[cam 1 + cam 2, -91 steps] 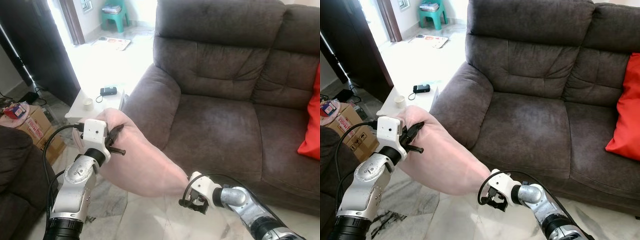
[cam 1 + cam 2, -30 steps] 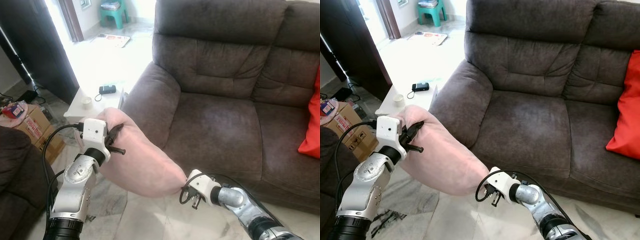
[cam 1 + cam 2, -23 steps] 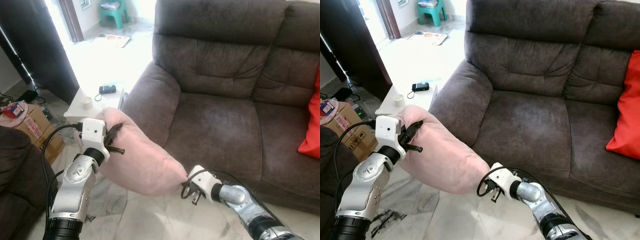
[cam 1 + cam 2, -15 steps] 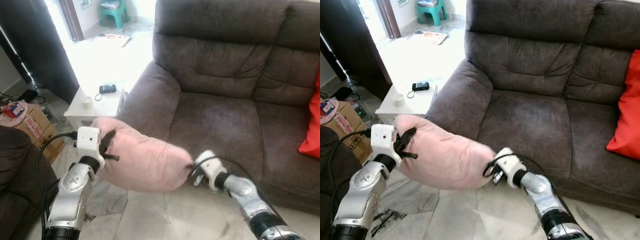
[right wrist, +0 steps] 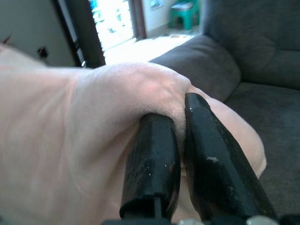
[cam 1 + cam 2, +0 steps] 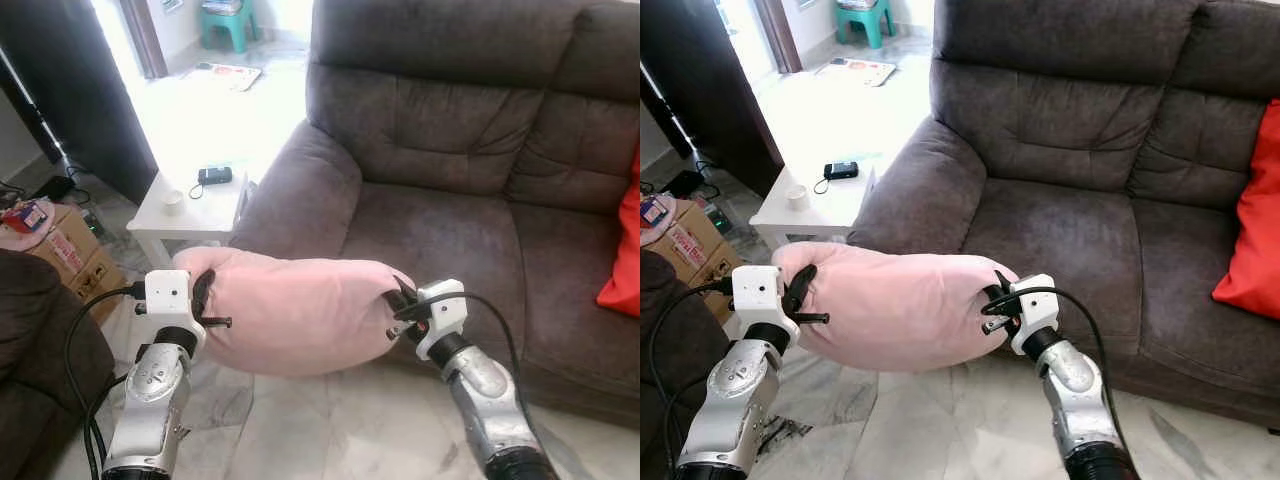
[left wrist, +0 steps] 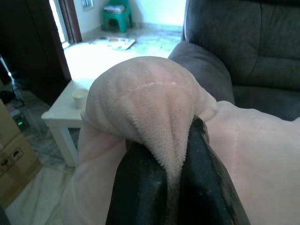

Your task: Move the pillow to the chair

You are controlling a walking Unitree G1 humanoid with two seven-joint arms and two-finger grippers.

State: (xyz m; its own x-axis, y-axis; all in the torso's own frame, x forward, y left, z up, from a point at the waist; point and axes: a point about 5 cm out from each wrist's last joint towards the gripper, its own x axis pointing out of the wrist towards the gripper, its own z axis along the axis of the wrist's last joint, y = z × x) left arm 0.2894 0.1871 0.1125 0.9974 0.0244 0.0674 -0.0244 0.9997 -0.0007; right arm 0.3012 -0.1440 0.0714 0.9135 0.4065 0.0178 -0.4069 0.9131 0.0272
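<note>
Change since three seconds earlier: right end of the pillow [image 6: 300, 310] had been lifted from down near the floor, so it hung level between the arms instead of sloping.
Left gripper [image 7: 166, 187]: fingers were pinched tight on a fold of fabric at the pillow's left end.
Right gripper [image 5: 180, 154]: fingers were closed on a bunched corner at the pillow's right end.
Pillow position: it was held in the air, in front of the dark brown sofa [image 6: 450, 150], near the armrest and above the marble floor [image 6: 340, 430], touching no seat.
Done: pillow was picked up and carried by both arms.
Left: it was not yet set down; I judged placing and release remained.
Nearby: white side table [image 6: 190, 205] stood beyond the pillow.
</note>
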